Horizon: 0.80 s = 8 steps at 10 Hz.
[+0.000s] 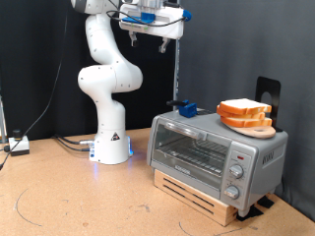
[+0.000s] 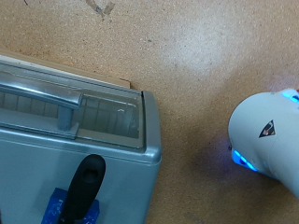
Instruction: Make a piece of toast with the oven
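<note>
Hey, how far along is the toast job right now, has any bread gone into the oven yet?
Nothing looks done. The oven has its door shut and the rack behind the glass looks bare. The bread slices sit stacked on the round wooden board on the oven's top. The gripper hangs high above the oven and holds nothing. Opening the door, loading a slice and setting the knobs are all left.

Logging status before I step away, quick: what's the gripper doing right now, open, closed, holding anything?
Gripper: high above the oven, nothing visibly held; it is open.
</note>
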Each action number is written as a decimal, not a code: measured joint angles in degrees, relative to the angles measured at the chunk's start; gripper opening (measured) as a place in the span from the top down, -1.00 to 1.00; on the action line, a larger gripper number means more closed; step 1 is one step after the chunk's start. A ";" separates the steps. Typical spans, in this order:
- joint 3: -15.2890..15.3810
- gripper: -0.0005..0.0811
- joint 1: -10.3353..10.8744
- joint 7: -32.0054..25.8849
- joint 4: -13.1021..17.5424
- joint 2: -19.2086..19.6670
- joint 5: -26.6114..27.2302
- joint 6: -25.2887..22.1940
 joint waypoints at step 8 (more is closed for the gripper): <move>-8.06 -0.99 7.44 -37.70 -4.40 -0.09 3.69 10.90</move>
